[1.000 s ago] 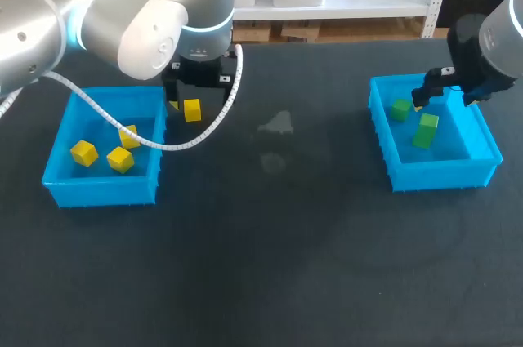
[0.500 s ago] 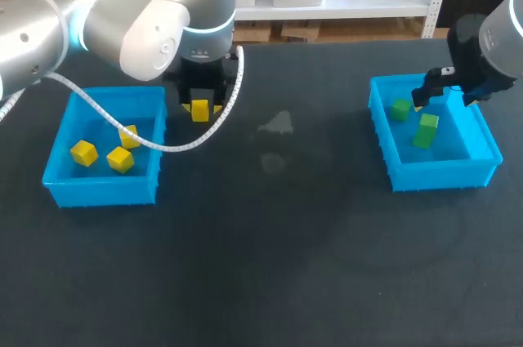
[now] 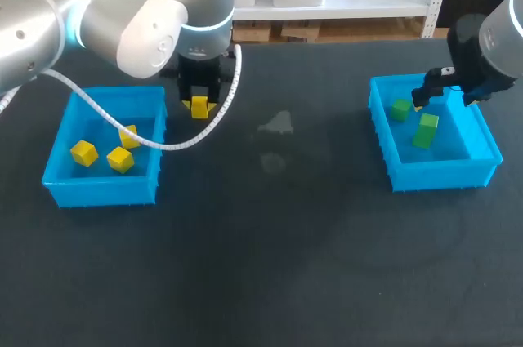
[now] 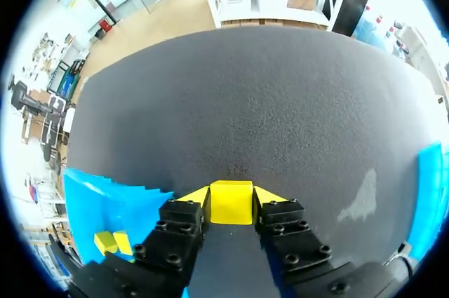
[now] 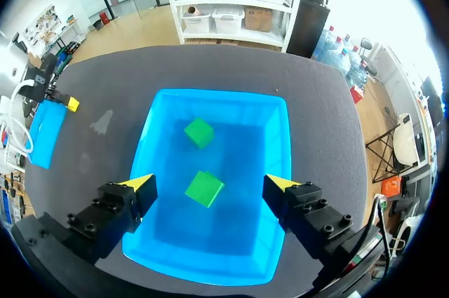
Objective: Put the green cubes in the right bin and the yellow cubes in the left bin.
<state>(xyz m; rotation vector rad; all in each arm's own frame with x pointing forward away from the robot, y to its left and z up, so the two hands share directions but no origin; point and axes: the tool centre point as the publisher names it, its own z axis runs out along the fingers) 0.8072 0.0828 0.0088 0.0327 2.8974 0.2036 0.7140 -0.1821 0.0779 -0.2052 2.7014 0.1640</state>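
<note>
Your left gripper [image 4: 232, 205] closed in over the last sec. Before that, the loose yellow cube [image 3: 198, 106] sat a bit off to one side of it. At this moment the cube was right btwn the fingers [image 4: 197, 196], and both yellow tips pressed on it, one from each side. So the grab looked done to me, and next up would be the short trip to the bin. I couldn't tell if the cube was off the table [image 3: 286, 265] yet. It was just outside the left bin [image 3: 98, 190], near the far corner, not in it.

Left bin: 3 yellow cubes lay inside, two close together [image 3: 83, 152] [image 3: 120, 159] and one more [image 3: 129, 135] partly under the white cable.

Right bin [image 3: 441, 174]: 3 green cubes inside, one [image 3: 400, 108] farther back, two stacked nearer the middle.

Your right gripper [image 5: 210, 183] didn't move. It hung over the right bin w/ its fingers [image 5: 140, 184] spread wide and nothing in them.
</note>
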